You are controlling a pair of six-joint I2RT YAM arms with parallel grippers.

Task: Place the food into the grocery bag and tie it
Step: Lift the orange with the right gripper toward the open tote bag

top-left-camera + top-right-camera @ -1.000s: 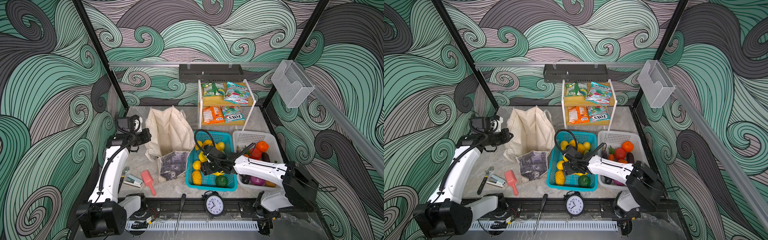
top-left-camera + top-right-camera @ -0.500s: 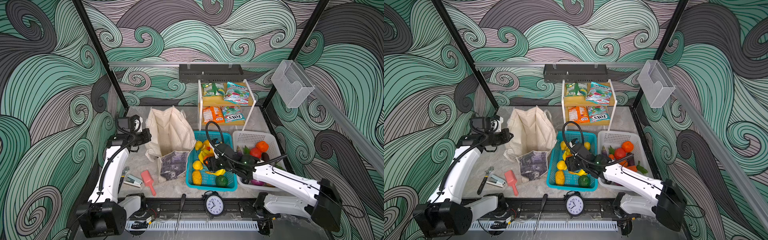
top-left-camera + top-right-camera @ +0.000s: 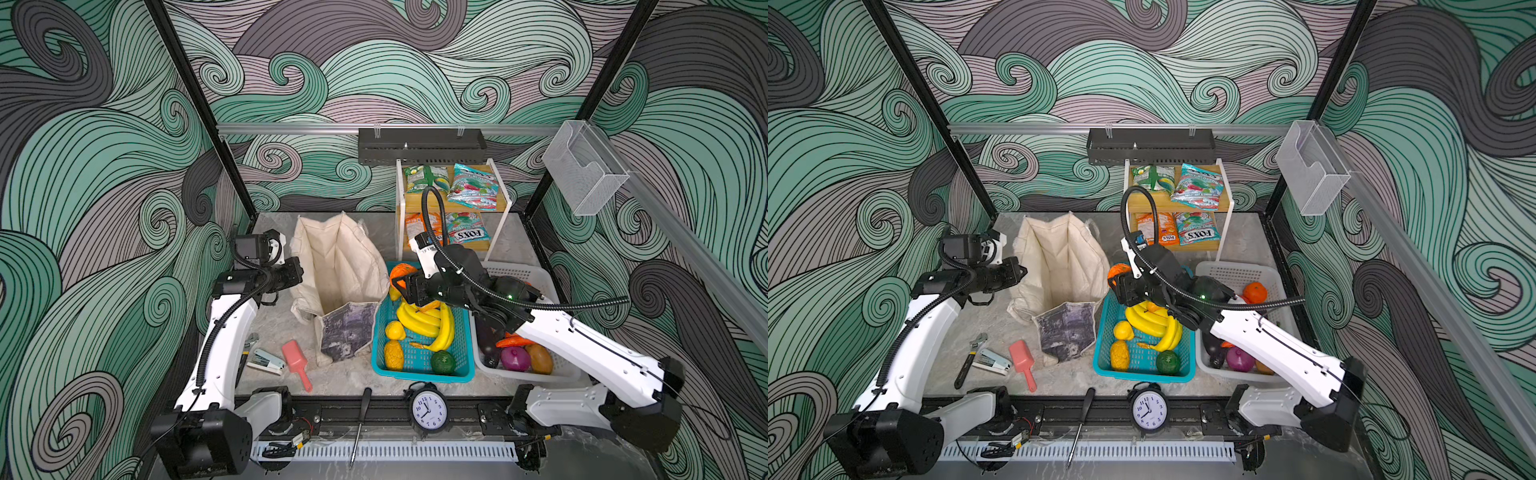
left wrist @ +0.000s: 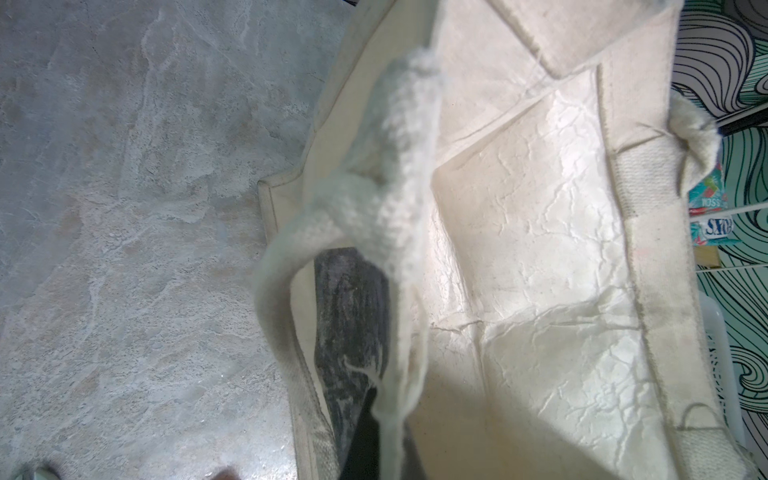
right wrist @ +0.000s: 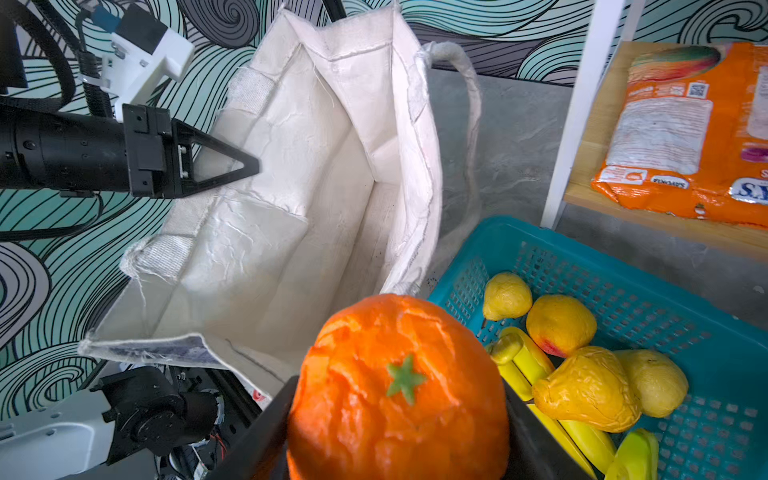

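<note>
My right gripper (image 3: pixel 404 286) clamps a crinkled, glossy orange (image 5: pixel 395 374) with a green star-shaped stem. It hangs over the edge of the teal mesh basket (image 3: pixel 422 376), on the side nearest the canvas tote (image 3: pixel 320 266). My left gripper (image 5: pixel 249 166) is pinched tight on the tote's rim by its woolly cream handle (image 4: pixel 399 166) (mouth gaping, pale lining creased). Smooth curved bananas (image 3: pixel 419 322) lie in the basket.
</note>
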